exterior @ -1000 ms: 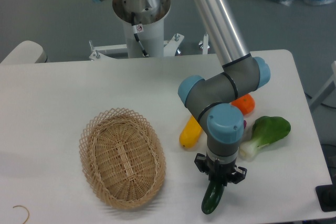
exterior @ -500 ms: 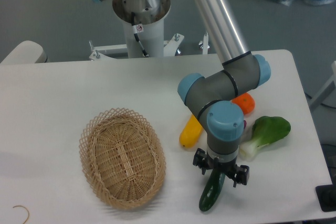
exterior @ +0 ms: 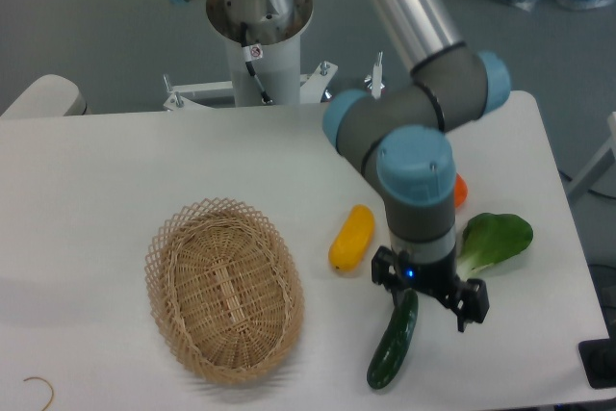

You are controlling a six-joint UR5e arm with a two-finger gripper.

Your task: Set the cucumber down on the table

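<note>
While the cucumber (exterior: 394, 340) lies on the bench (exterior: 115, 190) near its front edge, right of the basket (exterior: 223, 289), my pincer (exterior: 430, 291) hangs above, spread wide, empty; next I lift away.

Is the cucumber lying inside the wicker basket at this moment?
No, the cucumber lies on the white table, right of the basket.
</note>
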